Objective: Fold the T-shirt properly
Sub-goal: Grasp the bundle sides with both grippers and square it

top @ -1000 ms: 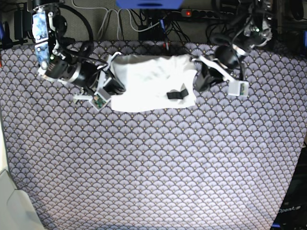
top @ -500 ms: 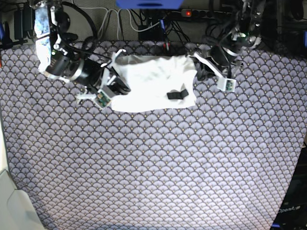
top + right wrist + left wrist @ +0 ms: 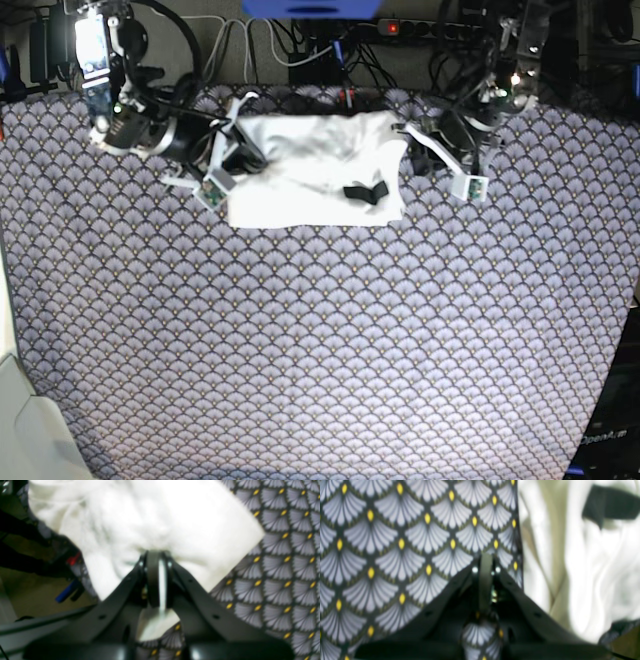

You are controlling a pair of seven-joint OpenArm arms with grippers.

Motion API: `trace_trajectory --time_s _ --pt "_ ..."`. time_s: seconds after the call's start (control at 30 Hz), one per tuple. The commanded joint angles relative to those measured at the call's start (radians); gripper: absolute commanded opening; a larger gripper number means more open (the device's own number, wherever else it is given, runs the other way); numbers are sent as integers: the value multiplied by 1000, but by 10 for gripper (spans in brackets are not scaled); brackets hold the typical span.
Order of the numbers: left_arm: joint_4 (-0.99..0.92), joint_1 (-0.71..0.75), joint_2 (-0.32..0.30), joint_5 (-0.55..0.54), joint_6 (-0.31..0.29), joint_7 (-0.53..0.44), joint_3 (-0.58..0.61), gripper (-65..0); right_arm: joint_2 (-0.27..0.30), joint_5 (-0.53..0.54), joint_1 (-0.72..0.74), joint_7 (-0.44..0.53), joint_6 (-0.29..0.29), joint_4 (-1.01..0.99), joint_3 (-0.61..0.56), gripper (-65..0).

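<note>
Base view: the T-shirt (image 3: pixel 300 207) lies gathered into a compact, roughly oblong bundle at the far side of the counter (image 3: pixel 320 350), its near edge fairly straight and its top surface rumpled. A dark patch (image 3: pixel 366 193) shows towards the end by the left arm. Such a bundle suggests that folding is well advanced, though neatness is deficient.

Left pincer (image 3: pixel 485 560): clenched, no cloth between the tips, standing over the patterned surface just beside the shirt's edge. This placement would suit nudging that side inward; contact with the fabric is not established.

Right pincer (image 3: pixel 158 555): clenched, tips over the shirt's opposite part. Whether they press on it cannot be determined. The position would suit steadying or flattening the layers there.

Judgement: the two pincers flank the bundle so that it can be squared from both ends. Risk noted: a push away from the near side could carry cloth over the far edge.
</note>
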Motion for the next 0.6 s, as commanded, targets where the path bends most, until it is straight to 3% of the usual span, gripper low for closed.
trace_trajectory --time_s 0.0,0.37,0.57 --pt "6 -2 -6 -5 -4 4 3 -647 9 13 7 13 5 12 2 -629" --pt "6 -8 -7 -5 -4 4 -3 -647 12 13 18 14 5 -83 2 -629" --pt "20 8 -32 -11 -4 4 -5 -647 30 15 13 7 5 95 5 -629"
